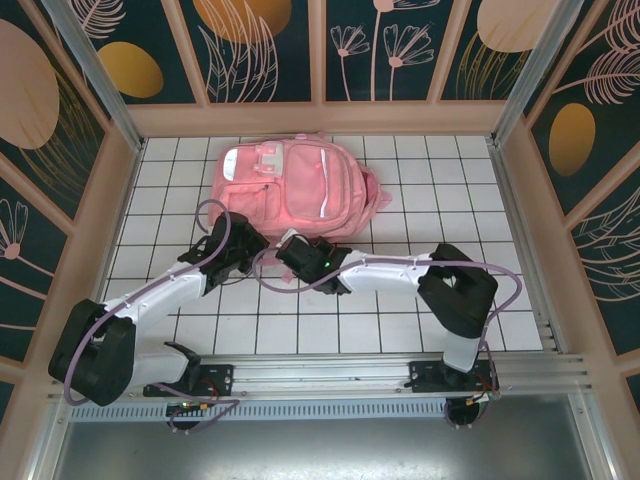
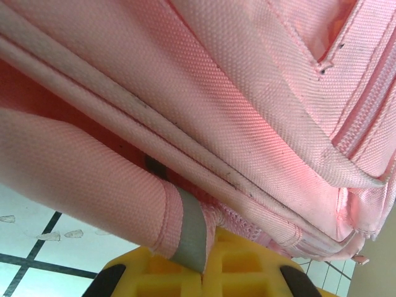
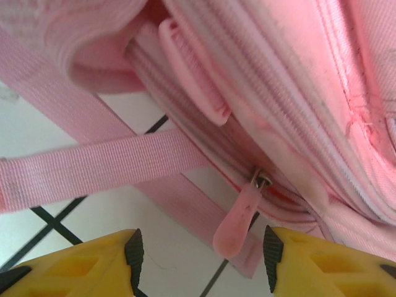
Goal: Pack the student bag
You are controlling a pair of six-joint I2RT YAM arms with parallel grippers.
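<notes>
The student bag (image 1: 295, 185), a pink backpack, lies flat at the back middle of the white tiled table. At its near edge, my left gripper (image 1: 238, 240) is shut on the bag's padded strap, pinching it just past a grey band (image 2: 189, 226) between the yellow fingers (image 2: 247, 272). The bag's piped side seam (image 2: 185, 154) runs right above. My right gripper (image 1: 293, 252) is at the same near edge, open. In the right wrist view a pink zipper pull (image 3: 238, 223) hangs free between the black pads (image 3: 133, 253), touching neither, and the right gripper (image 3: 201, 253) holds nothing.
Flat pink webbing straps (image 3: 105, 164) lie across the tiles below the bag's zipper. Patterned walls (image 1: 320, 50) close in the table on three sides. An aluminium rail (image 1: 400, 375) with the arm bases runs along the near edge.
</notes>
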